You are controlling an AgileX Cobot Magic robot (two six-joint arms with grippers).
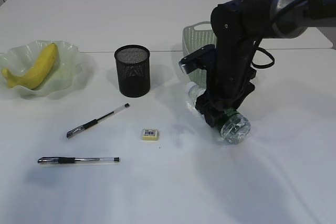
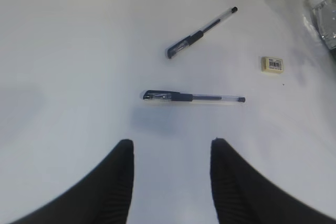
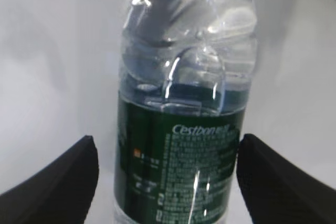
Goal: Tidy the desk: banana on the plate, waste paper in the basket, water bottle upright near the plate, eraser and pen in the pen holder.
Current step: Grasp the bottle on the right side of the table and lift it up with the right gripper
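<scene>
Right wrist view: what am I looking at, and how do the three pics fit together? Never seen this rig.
It is a two-armed table robot. One picture is from a camera facing the table; the other two sit on the wrists, looking out between the fingers.

The right wrist view shows the right gripper open around a lying bottle; its fingers flank the green label, apparently not touching. From outside, the same arm is over the bottle.

The left gripper is half open, with nothing visible between its fingers, above a pen.

On the table: two pens, an eraser, a mesh holder, a banana on its plate, a basket.
</scene>
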